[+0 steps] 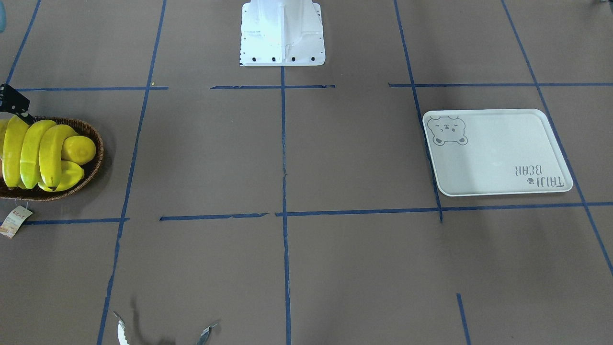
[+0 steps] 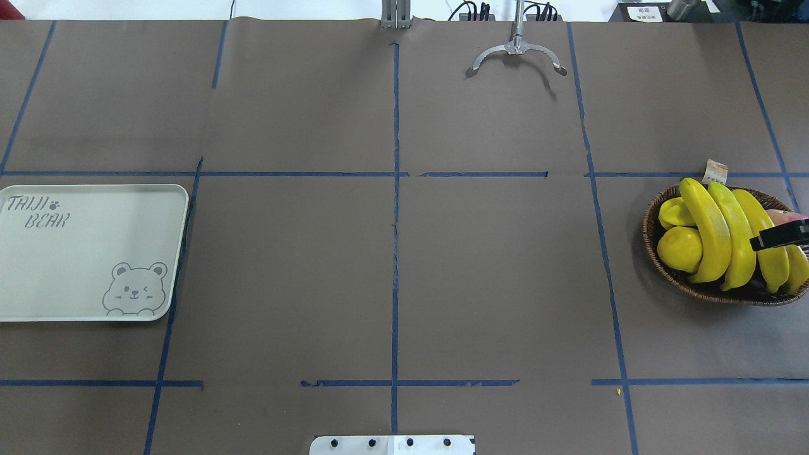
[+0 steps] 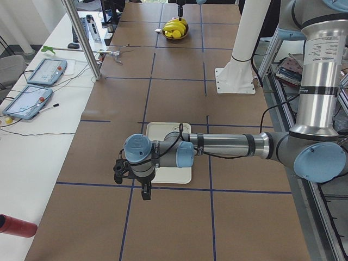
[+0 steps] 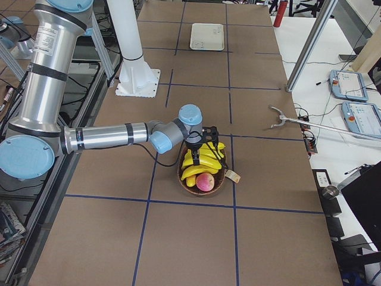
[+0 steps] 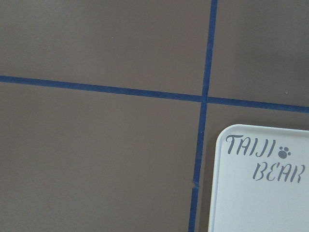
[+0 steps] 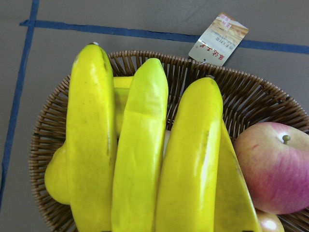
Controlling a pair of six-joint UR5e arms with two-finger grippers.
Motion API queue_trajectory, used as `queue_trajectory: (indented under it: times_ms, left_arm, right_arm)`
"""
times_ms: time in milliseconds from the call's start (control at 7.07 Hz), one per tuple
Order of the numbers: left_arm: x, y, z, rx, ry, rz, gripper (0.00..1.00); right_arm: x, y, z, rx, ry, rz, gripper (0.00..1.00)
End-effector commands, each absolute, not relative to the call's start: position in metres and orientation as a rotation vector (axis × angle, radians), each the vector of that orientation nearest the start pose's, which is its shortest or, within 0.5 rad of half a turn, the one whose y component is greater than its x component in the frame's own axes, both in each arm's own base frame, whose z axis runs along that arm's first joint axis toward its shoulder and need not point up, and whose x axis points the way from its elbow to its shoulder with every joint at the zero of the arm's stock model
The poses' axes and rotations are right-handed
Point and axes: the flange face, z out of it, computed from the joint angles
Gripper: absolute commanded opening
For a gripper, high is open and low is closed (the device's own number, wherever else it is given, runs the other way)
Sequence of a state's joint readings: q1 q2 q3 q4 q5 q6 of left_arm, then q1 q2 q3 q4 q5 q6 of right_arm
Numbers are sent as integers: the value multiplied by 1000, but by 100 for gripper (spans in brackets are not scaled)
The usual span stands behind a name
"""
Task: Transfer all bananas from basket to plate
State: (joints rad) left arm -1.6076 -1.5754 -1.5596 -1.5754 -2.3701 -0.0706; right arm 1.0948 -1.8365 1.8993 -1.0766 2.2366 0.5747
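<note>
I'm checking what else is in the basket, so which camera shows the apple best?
The right wrist view: the apple sits large at its right, red-pink, stem showing, beside the bananas in the basket. Exterior right shows it small; overhead catches only a pink sliver; the front view crops it out; exterior left is too distant.

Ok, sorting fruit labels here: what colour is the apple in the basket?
The apple is pinkish red with pale yellowish patches; clearest in the right wrist-mounted view.

A robotics lab: a paper-covered table point(image 2: 284, 265) marked with blue tape point(image 2: 395, 253), teach pendants point(image 3: 48, 71) on a side bench point(image 3: 32, 147), aluminium posts point(image 3: 81, 43), a white robot pedestal point(image 1: 282, 33).
</note>
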Motion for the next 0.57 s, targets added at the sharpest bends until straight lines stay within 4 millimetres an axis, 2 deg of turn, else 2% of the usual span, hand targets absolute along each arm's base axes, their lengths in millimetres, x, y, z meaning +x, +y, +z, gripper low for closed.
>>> queue_trajectory:
  times_ms: [0,141,424]
  left_arm:
    - [-79,-491,661,-19,799,-101,100]
    - [-80,-491,662,-20,799,-103,100]
    - [-80,-491,661,-19,799,-103,100]
  right_arm:
    - [-125,-392,564,134,-826,-104,80]
    - [-125,-392,564,135,-824,-104,74]
    - [-125,-393,571,125,-816,-98,74]
